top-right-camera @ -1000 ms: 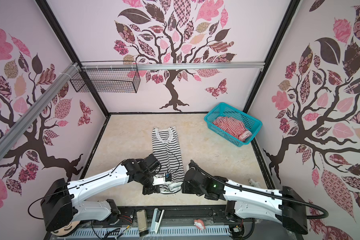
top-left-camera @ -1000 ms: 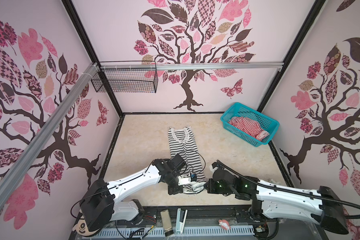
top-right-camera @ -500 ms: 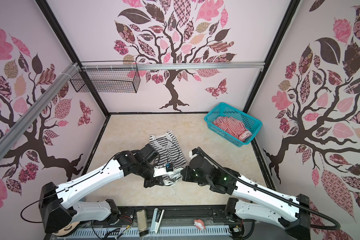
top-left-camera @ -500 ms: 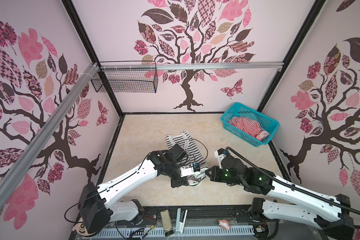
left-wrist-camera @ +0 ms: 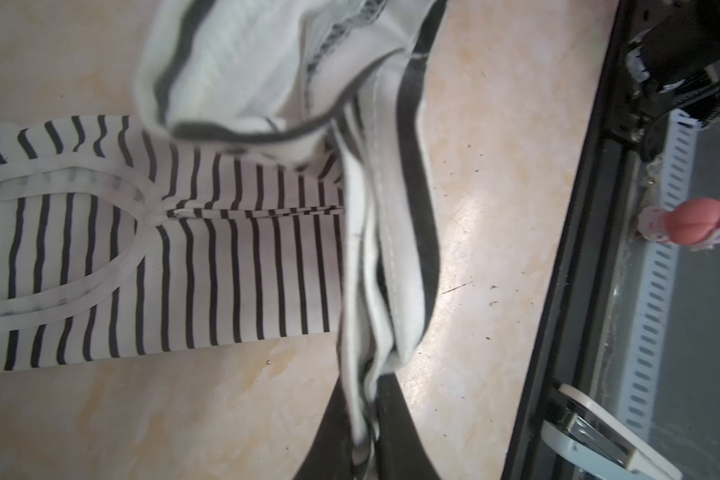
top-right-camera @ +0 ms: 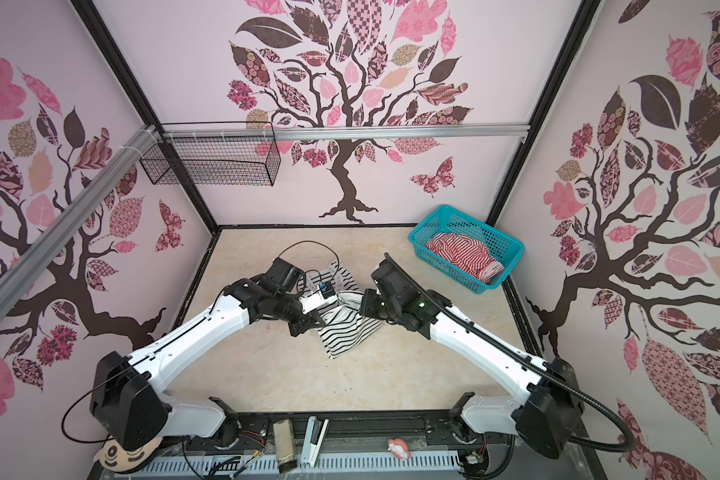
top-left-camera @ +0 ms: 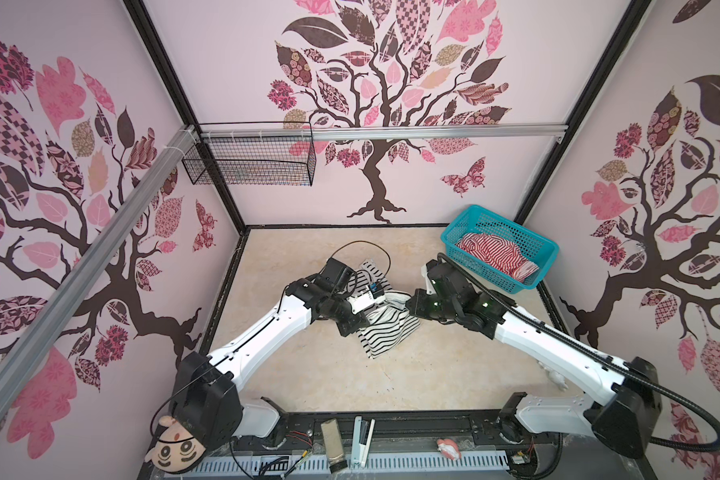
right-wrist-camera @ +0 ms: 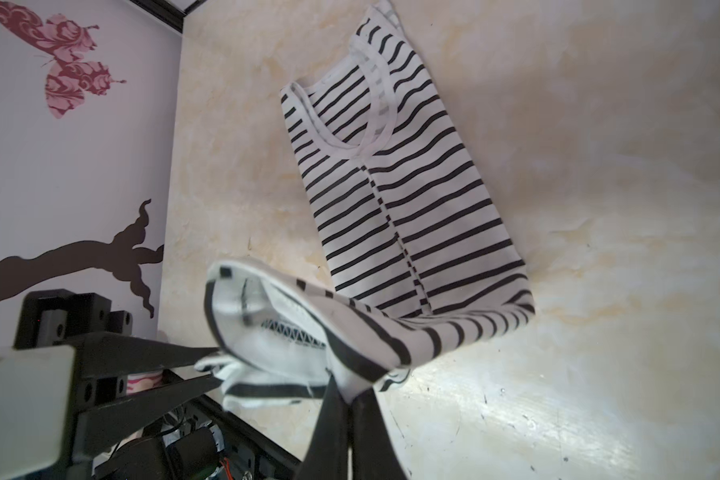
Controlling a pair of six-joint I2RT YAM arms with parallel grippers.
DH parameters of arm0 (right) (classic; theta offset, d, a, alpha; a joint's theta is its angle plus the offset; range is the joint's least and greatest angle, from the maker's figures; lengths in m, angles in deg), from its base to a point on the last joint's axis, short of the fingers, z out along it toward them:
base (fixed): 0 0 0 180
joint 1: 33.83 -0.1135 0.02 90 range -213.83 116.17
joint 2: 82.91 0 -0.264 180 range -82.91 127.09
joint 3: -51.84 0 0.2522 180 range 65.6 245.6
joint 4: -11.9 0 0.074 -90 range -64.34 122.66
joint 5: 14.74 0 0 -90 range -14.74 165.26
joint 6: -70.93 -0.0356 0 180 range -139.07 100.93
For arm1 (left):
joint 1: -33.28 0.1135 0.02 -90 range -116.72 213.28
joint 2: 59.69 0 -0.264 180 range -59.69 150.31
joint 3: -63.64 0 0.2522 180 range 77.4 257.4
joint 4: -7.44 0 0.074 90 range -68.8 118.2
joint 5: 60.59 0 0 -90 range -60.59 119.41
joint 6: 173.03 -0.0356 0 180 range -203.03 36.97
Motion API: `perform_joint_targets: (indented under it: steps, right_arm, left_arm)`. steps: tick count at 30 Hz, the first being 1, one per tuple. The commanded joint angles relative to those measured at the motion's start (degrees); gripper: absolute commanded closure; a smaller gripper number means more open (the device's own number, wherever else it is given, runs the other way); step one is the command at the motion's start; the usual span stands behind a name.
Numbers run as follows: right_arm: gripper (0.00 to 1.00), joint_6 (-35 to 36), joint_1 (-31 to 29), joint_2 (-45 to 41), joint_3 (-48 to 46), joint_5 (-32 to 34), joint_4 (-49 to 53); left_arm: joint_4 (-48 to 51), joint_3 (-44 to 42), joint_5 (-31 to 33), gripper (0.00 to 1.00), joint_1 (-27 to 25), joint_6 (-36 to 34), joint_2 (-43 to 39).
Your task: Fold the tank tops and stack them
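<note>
so far nothing is stacked. the black-and-white tank top [top-left-camera: 385, 334] lies mid tabletop [top-left-camera: 308, 374], half folded, its lifted hem clamped in the jaws of left gripper [left-wrist-camera: 364, 415] and right gripper [right-wrist-camera: 352, 399]. the red-and-white tank top [top-left-camera: 495, 253] is seen bunched in the teal basket [top-left-camera: 501, 284], unfolded. surface: beige, marbled; walls papered with tree decals [top-left-camera: 375, 187].

Both arms extend forward from their bases and converge, forming a peak in both top views. The left arm [top-left-camera: 267, 332] slants in from the left and the right arm [top-left-camera: 537, 345] from the right, wrists turned toward each other. The left gripper [left-wrist-camera: 364, 415] has its jaws almost together, with the hem of the black-and-white tank top [right-wrist-camera: 412, 208] between them. Just beside it, the right gripper [right-wrist-camera: 350, 403] pinches the same raised hem, jaws tight.
</note>
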Motion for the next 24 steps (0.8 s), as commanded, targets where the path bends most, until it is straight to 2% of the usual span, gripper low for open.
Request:
perform_joint_targets:
  steps: [1,9,15,24]
  right_arm:
    - [1.00,5.1,2.5,6.1,4.2,-5.4,-2.0]
    - [1.00,11.1,6.7,22.8,13.6,-12.4,-2.4]
    - [1.00,14.4,7.6,32.4,20.7,-15.9,-0.9]
    - [1.00,16.6,9.0,41.0,27.3,-18.4,1.4]
  left_arm:
    - [-5.9,2.1,3.3,0.87,1.3,-1.7,3.8]
    - [-10.1,5.9,6.5,0.87,5.9,-0.8,15.3]
    - [-13.5,5.8,11.3,0.87,6.7,0.0,19.4]
    - [-20.7,2.7,15.2,0.84,8.7,0.9,21.3]
